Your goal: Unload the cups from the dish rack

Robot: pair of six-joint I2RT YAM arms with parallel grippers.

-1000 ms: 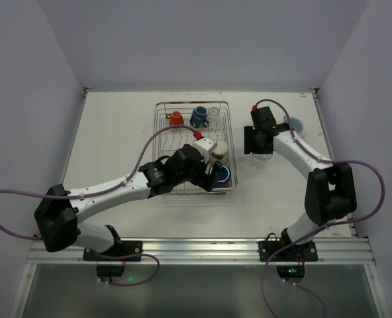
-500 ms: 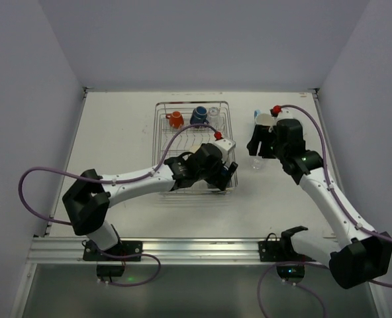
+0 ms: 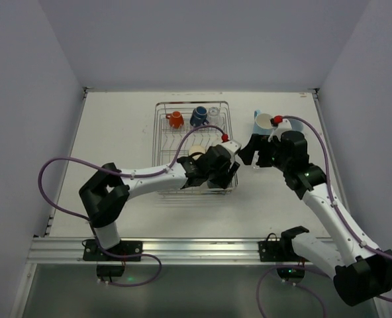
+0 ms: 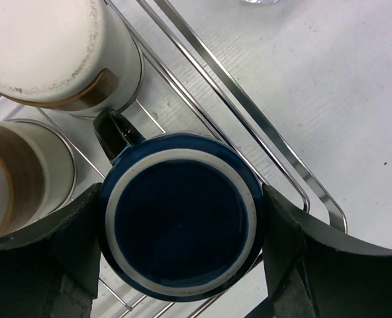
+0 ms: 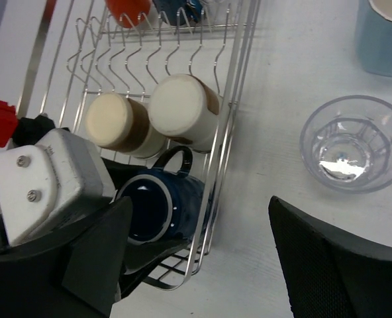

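The dish rack point(image 3: 164, 142) stands mid-table. At its far end sit an orange mug point(image 3: 175, 119), a dark blue mug point(image 3: 198, 116) and a clear glass point(image 3: 213, 114). My left gripper point(image 3: 226, 173) is at the rack's near right corner. Its fingers point(image 4: 77, 242) press both sides of an upturned dark blue mug point(image 4: 183, 215), which is still in the rack. Two cream-and-brown tumblers point(image 5: 120, 126) lie beside it. My right gripper point(image 5: 206, 265) is open and empty, hovering just right of the rack point(image 5: 230, 99). A clear glass point(image 5: 353, 144) and a light blue mug point(image 3: 265, 122) stand on the table.
The rack's right wire rim point(image 4: 249, 119) runs close past the held mug. White walls enclose the table on three sides. My two wrists sit close together at the rack's right edge.
My left arm swung right, bringing its gripper over the dark blue mug at the rack's corner. My right arm lifted its gripper beside the rack, uncovering the light blue mug.
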